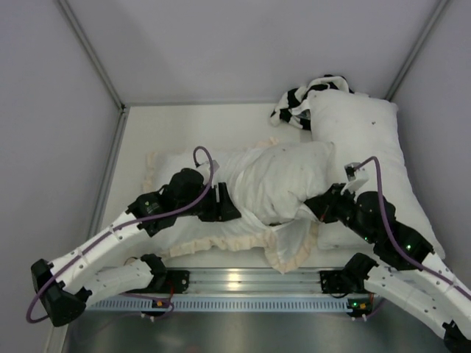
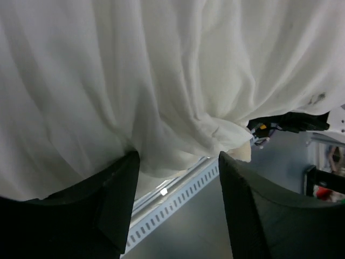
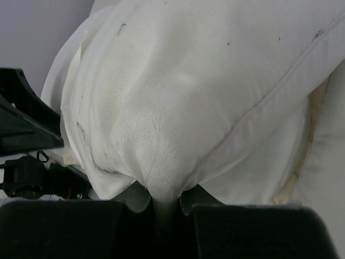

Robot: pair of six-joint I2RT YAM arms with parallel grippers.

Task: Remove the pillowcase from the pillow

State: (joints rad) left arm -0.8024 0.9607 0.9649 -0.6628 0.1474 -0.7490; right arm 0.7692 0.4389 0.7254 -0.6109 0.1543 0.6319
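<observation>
Right gripper [image 3: 164, 197] clamped tight on a fold of the speckled pillow [image 3: 205, 81].
The left gripper [image 2: 178, 159] has its jaws spread wide. White cloth hangs down to the fingertips, but nothing is clamped between them. Seen from above, the pillow lies humped mid-table [image 1: 199, 125] between the two arms, on top of the pillowcase [image 1: 221, 241], whose cream frill lies flat towards the near edge. A longer white pillow [image 1: 368, 147] and a black-and-white cloth [image 1: 298, 103] sit far right.

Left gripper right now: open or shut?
Open. The left gripper has its fingers wide apart in its wrist view; white fabric hangs above the gap, and the metal rail shows through it.
</observation>
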